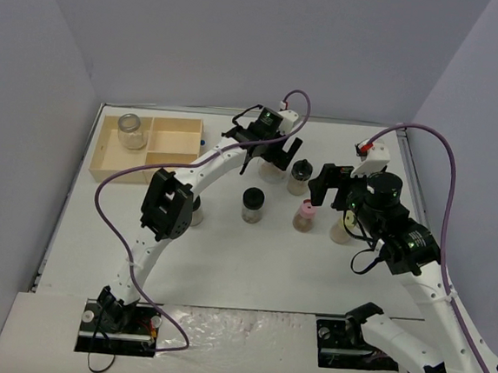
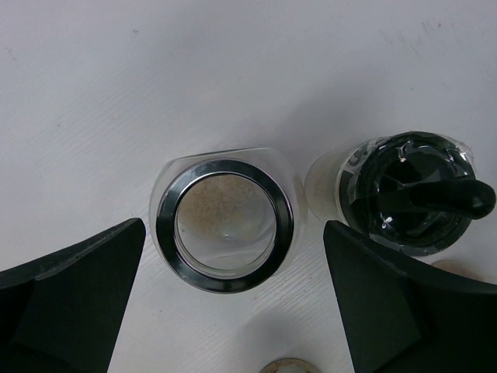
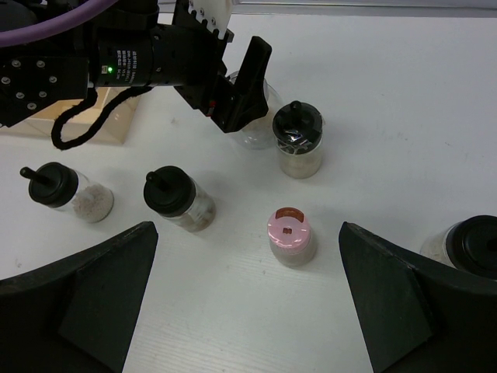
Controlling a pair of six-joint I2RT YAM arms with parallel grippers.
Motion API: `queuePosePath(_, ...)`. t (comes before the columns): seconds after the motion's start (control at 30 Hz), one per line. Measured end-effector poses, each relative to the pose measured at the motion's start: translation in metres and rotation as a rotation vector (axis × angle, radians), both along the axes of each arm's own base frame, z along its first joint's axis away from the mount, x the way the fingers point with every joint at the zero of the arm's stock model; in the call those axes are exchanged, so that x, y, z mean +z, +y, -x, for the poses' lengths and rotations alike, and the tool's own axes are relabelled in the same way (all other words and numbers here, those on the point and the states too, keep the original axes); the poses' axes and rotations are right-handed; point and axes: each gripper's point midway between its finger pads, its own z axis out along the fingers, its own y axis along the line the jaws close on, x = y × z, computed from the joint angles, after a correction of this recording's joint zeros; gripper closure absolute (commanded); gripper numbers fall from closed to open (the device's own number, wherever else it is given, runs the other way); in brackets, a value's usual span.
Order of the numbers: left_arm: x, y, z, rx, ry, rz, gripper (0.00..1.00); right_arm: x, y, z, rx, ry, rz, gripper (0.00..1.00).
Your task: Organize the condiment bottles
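**A:** Jar status?
**B:** One of seven is done, as far as I can see. A clear jar (image 1: 132, 130) sits in the far-left compartment of the tray (image 1: 179, 132). The other six are out on the table (image 1: 251, 265), clustered right of the tray.
**A:** Left gripper?
**B:** Left gripper (image 1: 269, 151) is spread wide and holding nothing. It straddles the silver-rim jar (image 2: 225, 225). The wrist view shows a gap on both sides, so no contact yet. My read is it's lined up for a grasp.
**A:** Right?
**B:** Right gripper (image 3: 248, 231) is also spread wide and empty, hanging near the pink jar (image 3: 289, 231).
**A:** Clearance?
**B:** Tight on one side. A black-cap jar (image 2: 408, 194) stands just beside the silver-rim jar, and one finger (image 2: 404, 303) is close to it, so closing could nudge it. The other side is bare table. The tray has open compartments, but its walls mean lifting over the rim. A hidden jar (image 1: 196, 212) sits partly behind the left arm. A right-side jar (image 1: 343, 230) is tucked under the right arm, and I can't tell its cap colour.
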Motion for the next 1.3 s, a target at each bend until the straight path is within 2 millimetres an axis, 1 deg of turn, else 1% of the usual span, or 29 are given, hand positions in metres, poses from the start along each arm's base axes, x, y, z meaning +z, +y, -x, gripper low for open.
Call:
queuePosePath(0.1, -0.006, 0.001, -0.003, 0.012, -0.001, -0.011, 0.03, 0.000, 0.000, 0.000, 0.000, 0.001, 0.000, 0.00)
queuePosePath(0.3, -0.017, 0.003, -0.005, 0.021, 0.008, -0.029, 0.10, 0.000, 0.000, 0.000, 0.000, 0.001, 0.001, 0.00)
queuePosePath(0.53, -0.017, 0.002, -0.007, 0.031, -0.003, -0.027, 0.34, -0.001, 0.000, 0.000, 0.000, 0.002, 0.001, 0.00)
queuePosePath(0.57, -0.016, 0.002, -0.008, 0.031, -0.006, -0.025, 0.39, -0.001, 0.000, 0.000, 0.000, 0.002, 0.001, 0.00)
queuePosePath(0.67, -0.016, 0.000, -0.008, 0.031, -0.008, -0.021, 0.62, -0.002, 0.000, 0.000, 0.000, 0.005, 0.003, 0.00)
queuePosePath(0.7, -0.016, 0.000, -0.008, 0.031, -0.009, -0.021, 0.64, -0.002, 0.000, 0.001, 0.000, 0.006, 0.003, 0.00)
queuePosePath(0.8, -0.016, 0.000, -0.008, 0.032, -0.008, -0.020, 0.91, -0.002, 0.000, 0.001, 0.000, 0.006, 0.003, 0.00)
queuePosePath(0.83, -0.016, 0.000, -0.008, 0.032, -0.008, -0.020, 0.95, -0.002, 0.000, 0.001, 0.000, 0.006, 0.003, 0.00)
queuePosePath(0.93, -0.016, 0.000, -0.007, 0.036, -0.009, -0.020, 1.00, -0.002, 0.000, 0.001, 0.000, 0.006, 0.003, 0.00)
queuePosePath(1.0, -0.016, 0.003, -0.005, 0.044, -0.007, -0.023, 1.00, -0.002, 0.000, 0.001, 0.000, 0.006, 0.004, 0.00)
queuePosePath(1.1, -0.013, 0.012, 0.001, 0.065, 0.005, -0.043, 1.00, -0.003, 0.000, 0.000, 0.001, 0.008, 0.005, 0.00)
queuePosePath(1.17, -0.007, 0.022, 0.006, 0.084, 0.011, -0.058, 1.00, -0.004, 0.000, 0.000, 0.001, 0.011, 0.009, 0.00)
queuePosePath(1.23, 0.007, 0.032, 0.009, 0.106, 0.005, -0.061, 1.00, -0.005, 0.001, -0.001, 0.003, 0.016, 0.011, 0.00)
queuePosePath(1.3, 0.030, 0.045, 0.010, 0.137, -0.015, -0.053, 1.00, -0.007, 0.002, -0.002, 0.006, 0.021, 0.013, 0.00)
